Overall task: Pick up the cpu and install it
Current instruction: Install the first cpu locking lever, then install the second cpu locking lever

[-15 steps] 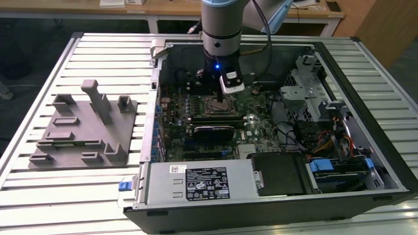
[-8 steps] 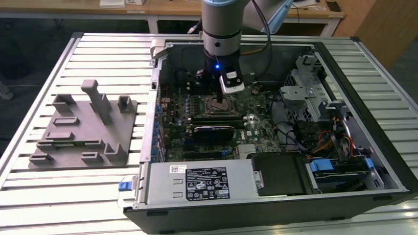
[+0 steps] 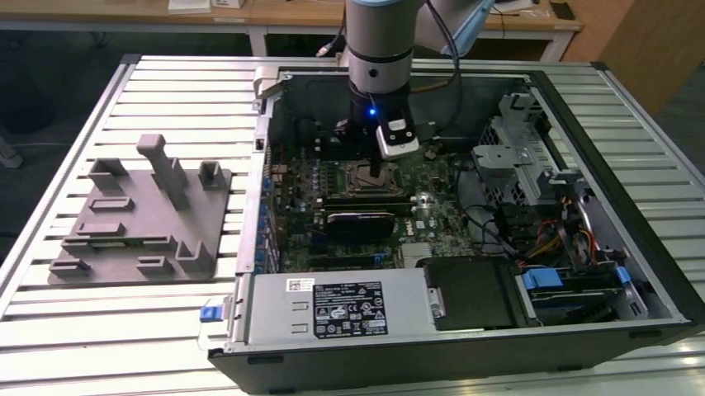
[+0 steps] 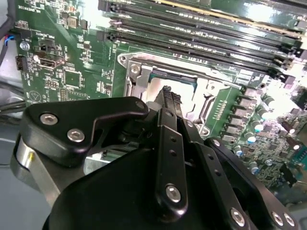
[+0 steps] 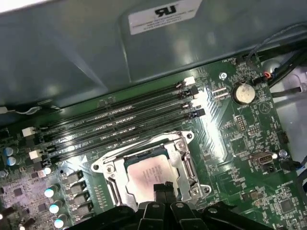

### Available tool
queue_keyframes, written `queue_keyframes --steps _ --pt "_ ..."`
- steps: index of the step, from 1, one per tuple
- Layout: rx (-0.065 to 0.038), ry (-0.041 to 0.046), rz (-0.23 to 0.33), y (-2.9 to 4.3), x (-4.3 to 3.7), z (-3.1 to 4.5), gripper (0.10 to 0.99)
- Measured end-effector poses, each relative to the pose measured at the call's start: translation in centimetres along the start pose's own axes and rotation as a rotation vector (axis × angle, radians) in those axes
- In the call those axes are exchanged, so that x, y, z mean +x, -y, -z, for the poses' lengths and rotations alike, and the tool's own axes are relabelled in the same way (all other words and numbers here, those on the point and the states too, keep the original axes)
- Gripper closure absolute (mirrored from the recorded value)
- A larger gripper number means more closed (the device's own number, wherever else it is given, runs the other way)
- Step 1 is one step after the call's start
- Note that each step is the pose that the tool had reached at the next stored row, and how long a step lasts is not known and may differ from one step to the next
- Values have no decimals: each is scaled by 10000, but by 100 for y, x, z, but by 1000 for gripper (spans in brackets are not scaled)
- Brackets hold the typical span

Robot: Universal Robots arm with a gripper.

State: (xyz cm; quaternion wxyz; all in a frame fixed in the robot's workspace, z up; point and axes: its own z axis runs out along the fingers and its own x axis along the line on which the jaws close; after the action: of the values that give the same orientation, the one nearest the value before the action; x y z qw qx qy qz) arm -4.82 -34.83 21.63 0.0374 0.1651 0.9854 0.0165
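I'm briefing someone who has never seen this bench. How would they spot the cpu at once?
Start at the open black computer case and find the green motherboard inside. Beside its row of long black memory slots sits a square metal socket frame. The cpu is the small flat silvery-grey square chip lying inside that frame, the one plain metal plate among green circuitry, with the pincer just over its edge.

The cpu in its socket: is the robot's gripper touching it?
Cannot tell. In the first wrist view the gripper overlaps the cpu edge, hiding any gap.

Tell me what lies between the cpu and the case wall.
In the first wrist view, black memory slots run between the cpu in its socket and the grey case wall.
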Motion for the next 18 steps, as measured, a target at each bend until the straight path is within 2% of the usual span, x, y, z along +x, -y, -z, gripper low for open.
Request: queue_keyframes --steps 2,8,18 --pt "2 -3 10 -2 -2 32 980" --pt "-1 -3 24 -10 -15 221 980" --pt "4 -1 25 7 -23 239 980"
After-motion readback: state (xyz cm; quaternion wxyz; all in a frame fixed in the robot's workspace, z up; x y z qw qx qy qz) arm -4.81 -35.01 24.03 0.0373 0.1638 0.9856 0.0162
